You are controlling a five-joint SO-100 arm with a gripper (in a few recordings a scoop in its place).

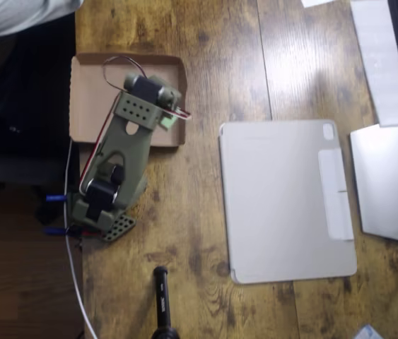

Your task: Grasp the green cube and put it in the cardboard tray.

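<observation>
The olive-green arm reaches over the brown cardboard tray (89, 92) at the upper left of the overhead view. My gripper (162, 113) hangs over the tray's right part, just inside the right rim. The light-green cube (169, 122) peeks out at the gripper's tip, half covered by the wrist and crossed by a red wire. The fingers are hidden under the wrist, so the view does not show whether they hold the cube or whether it rests on the tray floor.
A grey tablet cover (287, 201) lies on the wooden table to the right of the tray. White papers (386, 63) sit at the far right. A black rod (160, 296) stands at the bottom edge. The arm's base (100, 212) sits below the tray.
</observation>
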